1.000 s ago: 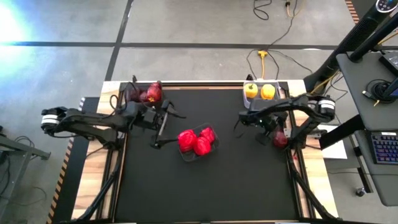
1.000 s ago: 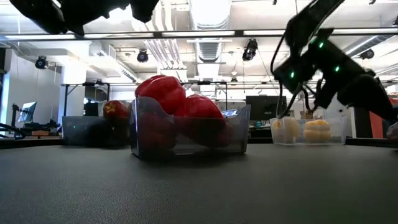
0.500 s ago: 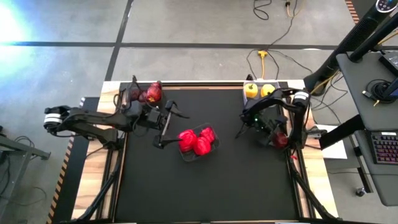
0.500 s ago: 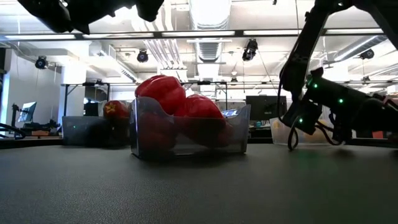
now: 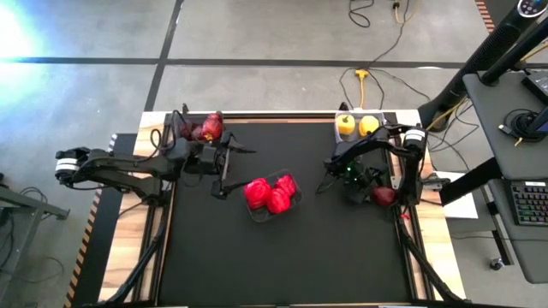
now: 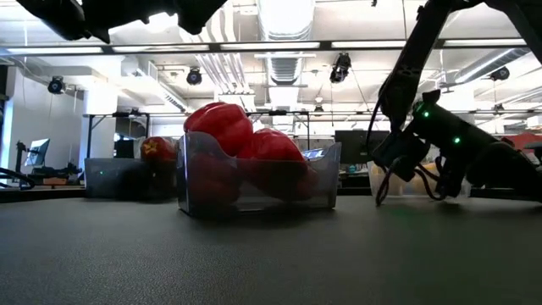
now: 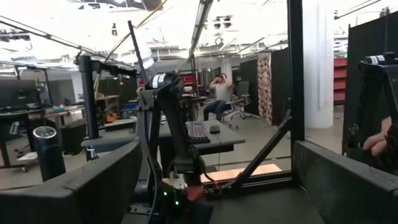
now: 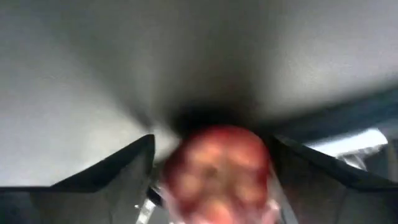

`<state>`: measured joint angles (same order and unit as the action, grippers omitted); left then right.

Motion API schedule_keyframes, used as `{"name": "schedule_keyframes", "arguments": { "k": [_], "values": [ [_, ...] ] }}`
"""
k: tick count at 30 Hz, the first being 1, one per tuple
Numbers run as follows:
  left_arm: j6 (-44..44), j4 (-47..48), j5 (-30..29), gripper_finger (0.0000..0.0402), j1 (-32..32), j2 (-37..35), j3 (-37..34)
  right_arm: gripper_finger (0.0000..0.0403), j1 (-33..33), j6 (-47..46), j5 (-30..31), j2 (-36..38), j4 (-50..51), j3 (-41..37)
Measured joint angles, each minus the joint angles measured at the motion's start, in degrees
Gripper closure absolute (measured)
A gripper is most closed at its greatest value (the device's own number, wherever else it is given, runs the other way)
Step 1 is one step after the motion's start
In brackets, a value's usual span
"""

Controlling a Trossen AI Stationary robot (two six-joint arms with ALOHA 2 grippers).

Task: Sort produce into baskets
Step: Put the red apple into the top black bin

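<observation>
Three baskets: red peppers (image 5: pixel 271 196) (three), two yellow peppers (image 5: pixel 356 125), two maroon fruits (image 5: pixel 205 129). Another maroon fruit (image 8: pixel 217 171) sits between the right end effector's (image 5: pixel 377 190) parted fingers; left end effector (image 5: pixel 224 171) wide.

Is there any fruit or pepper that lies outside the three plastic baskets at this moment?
Yes, one: a dark red apple-like fruit lies on the black table near its right edge, outside every basket. The right gripper is down at it, the fruit between its fingers. Other produce sits in baskets.
</observation>
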<state>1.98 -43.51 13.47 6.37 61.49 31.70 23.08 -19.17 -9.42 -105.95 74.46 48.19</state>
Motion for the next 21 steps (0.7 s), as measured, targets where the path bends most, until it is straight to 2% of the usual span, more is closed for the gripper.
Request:
{"name": "schedule_keyframes", "arguments": {
  "k": [2, 7, 15, 21],
  "values": [
    [0.0, 0.1, 0.0, 0.0006, 0.0, 0.1, 0.0, 0.0118, -0.5, -0.4, 0.9, 0.4, 3.4, 0.0],
    [-0.2, 0.0, 0.0, 0.0006, 0.0, 0.1, 0.0, 0.0158, -1.5, -0.8, 1.1, 2.4, 4.8, 0.1],
    [-0.5, 2.2, -0.6, 0.0006, 0.0, -0.4, 0.0, 0.0156, -3.4, -1.0, 1.7, 4.7, 7.1, 3.7],
    [3.4, 8.4, -14.6, 0.0006, 0.0, -0.7, 0.1, 0.0165, -6.5, -1.4, 4.4, 9.9, 9.1, 12.8]
  ]
}}
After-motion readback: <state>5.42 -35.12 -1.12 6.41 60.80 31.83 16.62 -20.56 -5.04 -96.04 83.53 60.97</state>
